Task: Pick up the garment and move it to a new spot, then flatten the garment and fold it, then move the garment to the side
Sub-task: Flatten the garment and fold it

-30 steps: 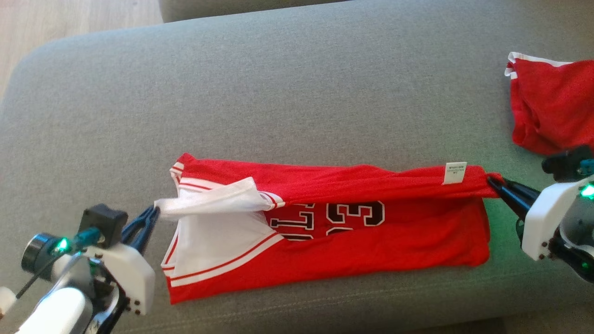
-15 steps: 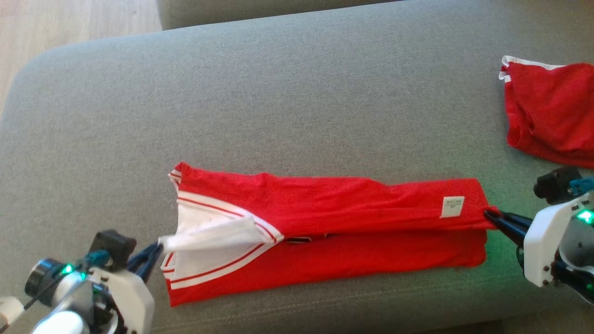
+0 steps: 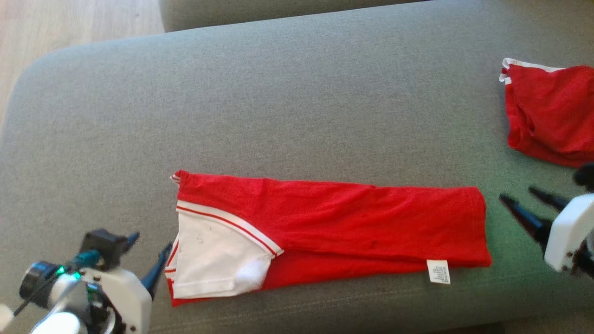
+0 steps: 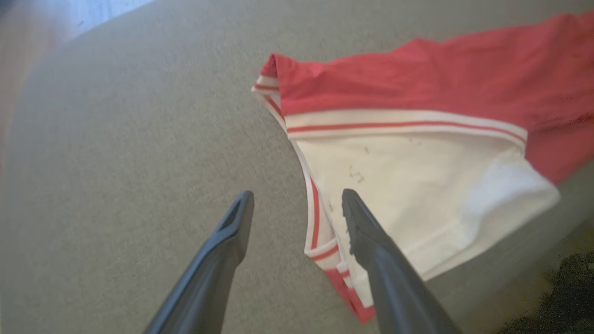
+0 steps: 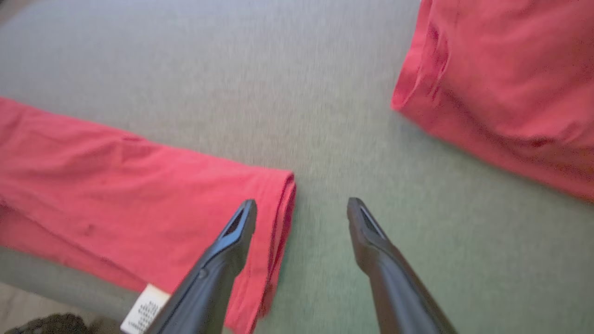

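One garment point(image 3: 325, 218) whole, second garment point(image 3: 552, 116) cropped

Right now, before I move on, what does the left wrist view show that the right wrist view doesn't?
Left wrist view: the white panel with red-striped trim, beside the open left tool. Right wrist view: the white label, a second red garment lying apart to the side, and the open right tool. Shared: the folded garment lying ungripped on the grey cushion.
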`<state>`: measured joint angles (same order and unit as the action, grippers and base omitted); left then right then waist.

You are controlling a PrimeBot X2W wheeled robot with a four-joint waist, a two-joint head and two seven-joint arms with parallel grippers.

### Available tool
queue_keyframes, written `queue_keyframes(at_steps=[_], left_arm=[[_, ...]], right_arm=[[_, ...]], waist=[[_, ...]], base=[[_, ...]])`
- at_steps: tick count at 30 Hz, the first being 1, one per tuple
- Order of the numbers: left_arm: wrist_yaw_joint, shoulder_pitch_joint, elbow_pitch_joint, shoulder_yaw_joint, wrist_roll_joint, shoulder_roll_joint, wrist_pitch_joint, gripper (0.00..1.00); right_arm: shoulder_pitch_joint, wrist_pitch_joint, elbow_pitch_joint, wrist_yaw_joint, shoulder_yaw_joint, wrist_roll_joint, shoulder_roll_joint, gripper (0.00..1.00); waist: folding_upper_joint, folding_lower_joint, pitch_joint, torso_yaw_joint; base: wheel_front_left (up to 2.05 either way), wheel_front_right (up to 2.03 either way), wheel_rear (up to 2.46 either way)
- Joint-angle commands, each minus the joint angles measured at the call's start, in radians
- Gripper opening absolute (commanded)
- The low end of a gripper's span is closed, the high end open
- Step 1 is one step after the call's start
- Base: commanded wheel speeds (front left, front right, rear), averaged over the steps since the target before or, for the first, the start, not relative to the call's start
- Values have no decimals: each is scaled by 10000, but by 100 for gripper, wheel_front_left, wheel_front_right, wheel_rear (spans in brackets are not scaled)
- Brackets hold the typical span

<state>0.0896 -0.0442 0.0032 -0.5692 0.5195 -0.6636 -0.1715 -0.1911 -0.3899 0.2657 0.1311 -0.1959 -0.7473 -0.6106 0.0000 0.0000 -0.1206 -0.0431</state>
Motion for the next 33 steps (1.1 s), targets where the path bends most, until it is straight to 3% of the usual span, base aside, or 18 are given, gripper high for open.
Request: queue_keyframes(at_steps=[1, 8, 11, 16, 22, 23, 26, 33], left_arm=[[182, -631, -360, 707, 22, -204, 358, 100], [1232, -1131, -681, 2117, 344, 925, 2838, 100], [1432, -1199, -754, 2596, 644, 1603, 3843, 100], [1538, -1073, -867, 3443, 919, 2889, 4310, 100], [742, -396, -1310, 4999, 29, 4771, 4329, 100], [742, -396, -1310, 4999, 29, 4771, 4329, 100], [164, -39, -982, 5471, -463, 5489, 4330, 100], [-864, 98, -305, 6082, -1593, 6036, 4331, 100]], right_arm=[[-117, 458, -416, -4, 367, 336, -52, 100], [-357, 2738, -1130, -4, 1909, 1657, 1754, 100], [-352, 3675, -1486, -4, 2305, 2097, 2526, 100], [-107, 4788, -1866, -4, 2558, 2669, 3574, 100], [350, 5538, -1820, -4, 2557, 3047, 4338, 100], [350, 5538, -1820, -4, 2557, 3047, 4338, 100], [456, 5777, -1659, -4, 2561, 3211, 4570, 100], [493, 6126, -1317, -4, 2368, 3560, 4906, 100]], waist=[[0, 0, -1, 7], [0, 0, 8, 60], [0, 0, 44, 66], [0, 0, 73, 77], [0, 0, -36, -6], [0, 0, -36, -6], [0, 0, -102, -56], [0, 0, -135, -156]], base=[[0, 0, 0], [0, 0, 0], [0, 0, 0], [0, 0, 0], [0, 0, 0], [0, 0, 0], [0, 0, 0], [0, 0, 0]])
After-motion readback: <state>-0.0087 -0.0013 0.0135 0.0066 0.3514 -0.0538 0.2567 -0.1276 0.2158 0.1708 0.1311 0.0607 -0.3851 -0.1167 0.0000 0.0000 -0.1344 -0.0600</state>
